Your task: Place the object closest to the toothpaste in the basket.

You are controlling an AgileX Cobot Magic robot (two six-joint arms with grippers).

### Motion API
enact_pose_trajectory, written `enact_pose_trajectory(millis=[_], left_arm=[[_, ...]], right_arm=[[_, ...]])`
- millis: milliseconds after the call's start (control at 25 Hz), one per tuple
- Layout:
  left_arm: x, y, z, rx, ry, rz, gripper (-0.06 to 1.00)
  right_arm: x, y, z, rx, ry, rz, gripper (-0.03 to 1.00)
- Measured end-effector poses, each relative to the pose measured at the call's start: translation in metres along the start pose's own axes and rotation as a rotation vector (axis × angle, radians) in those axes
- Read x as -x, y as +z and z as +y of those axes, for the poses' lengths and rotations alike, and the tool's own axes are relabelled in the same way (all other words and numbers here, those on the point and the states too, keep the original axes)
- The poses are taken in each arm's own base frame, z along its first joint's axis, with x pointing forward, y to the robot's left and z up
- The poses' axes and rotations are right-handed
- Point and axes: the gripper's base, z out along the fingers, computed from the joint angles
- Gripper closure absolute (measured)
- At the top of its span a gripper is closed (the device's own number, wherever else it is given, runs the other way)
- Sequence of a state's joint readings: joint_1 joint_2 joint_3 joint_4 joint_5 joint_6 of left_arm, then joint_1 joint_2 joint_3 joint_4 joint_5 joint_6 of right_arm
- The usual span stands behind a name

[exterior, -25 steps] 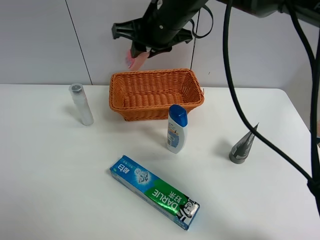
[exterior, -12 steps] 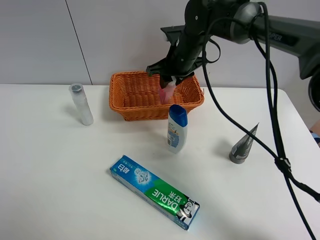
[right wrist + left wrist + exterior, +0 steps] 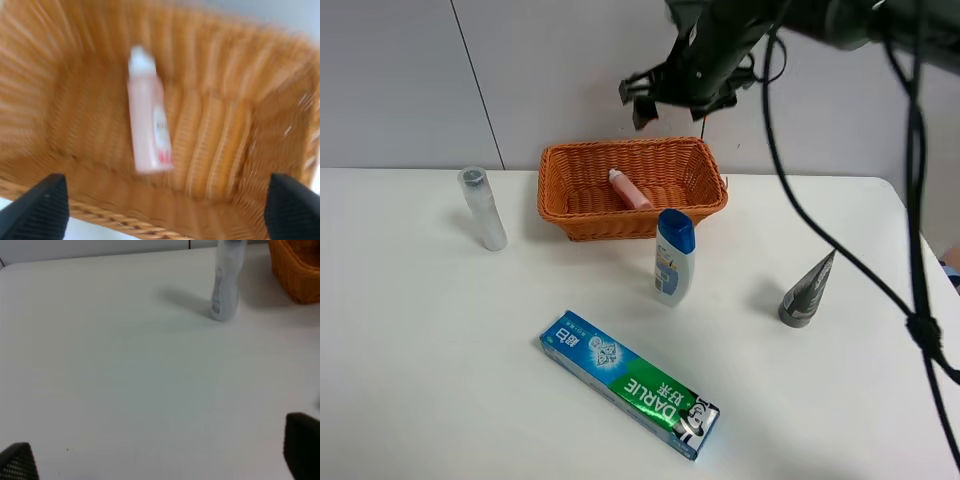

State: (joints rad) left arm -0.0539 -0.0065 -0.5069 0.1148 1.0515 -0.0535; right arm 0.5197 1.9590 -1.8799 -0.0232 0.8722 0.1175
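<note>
The blue and green toothpaste box (image 3: 628, 384) lies flat at the front of the table. A pink bottle (image 3: 630, 189) lies on its side inside the orange wicker basket (image 3: 560, 160), free of any grip. My right gripper (image 3: 675, 105) hangs open and empty above the basket's back rim. The right wrist view looks down on the pink bottle (image 3: 148, 131) on the basket floor (image 3: 220, 145), well below my right gripper (image 3: 164, 207). My left gripper (image 3: 160, 455) is open and empty over bare table.
A white bottle with a blue cap (image 3: 673, 257) stands just in front of the basket. A silver bottle (image 3: 483, 208) stands left of the basket and shows in the left wrist view (image 3: 227, 282). A grey tube (image 3: 807, 290) stands at the right.
The right gripper carried the pink bottle down into the basket, let it go and rose up open. The bottle now lies in the basket.
</note>
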Motion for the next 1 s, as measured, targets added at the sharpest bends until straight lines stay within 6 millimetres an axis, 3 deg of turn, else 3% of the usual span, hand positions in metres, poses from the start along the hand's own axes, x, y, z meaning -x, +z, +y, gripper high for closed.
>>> enact_pose_trajectory(millis=[160, 280, 440, 560, 720, 1000], left_arm=[[0.0, 0.0, 0.0, 0.0, 0.0, 0.0, -0.05], [0.0, 0.0, 0.0, 0.0, 0.0, 0.0, -0.05], [0.0, 0.0, 0.0, 0.0, 0.001, 0.0, -0.05], [0.0, 0.0, 0.0, 0.0, 0.001, 0.0, -0.05], [0.0, 0.0, 0.0, 0.0, 0.001, 0.0, -0.05], [0.0, 0.0, 0.0, 0.0, 0.0, 0.0, -0.05]], right_arm=[[0.019, -0.102, 0.003, 0.008, -0.019, -0.216, 0.19], [0.02, -0.18, -0.004, -0.03, -0.038, -0.378, 0.19], [0.0, -0.276, -0.015, -0.1, -0.05, -0.546, 0.19], [-0.024, -0.324, -0.024, -0.153, -0.036, -0.57, 0.19], [-0.067, -0.352, -0.037, -0.24, -0.004, -0.557, 0.19], [-0.185, -0.34, -0.065, -0.373, 0.176, -0.427, 0.19]])
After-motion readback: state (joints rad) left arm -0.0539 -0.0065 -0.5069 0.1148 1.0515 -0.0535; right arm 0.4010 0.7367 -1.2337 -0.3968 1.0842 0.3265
